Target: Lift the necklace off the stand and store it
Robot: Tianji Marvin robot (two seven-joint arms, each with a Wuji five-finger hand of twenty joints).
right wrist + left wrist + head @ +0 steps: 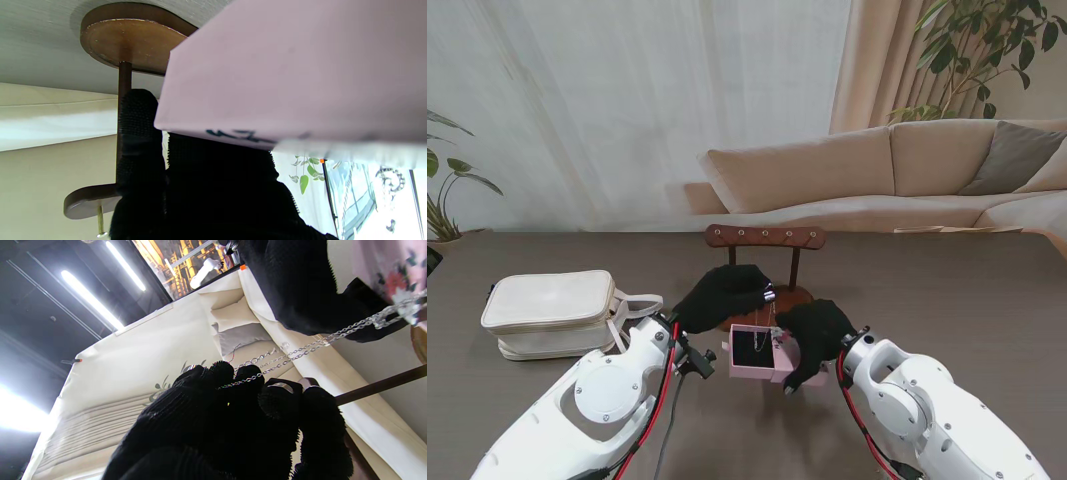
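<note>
Right now the left hand [722, 297] is closed on the necklace [771, 322], its fingertips [247, 373] pinching the thin silver chain, which hangs down toward the open pink box [759, 352]. That box sits at the middle of the surface [947, 280], just nearer to me than the stand [765, 237]. The right hand [815, 332] grips the box from its right side, fingers curled round the wall. In the left wrist view the chain [310, 348] runs taut from the pinch across to the right hand [300, 290]; its far end lies by the box's floral outside. The stand's wooden bar and post rise just behind both hands, and the left hand hides part of the round base. A cream bag [552, 312] lies well apart near the left edge.
</note>
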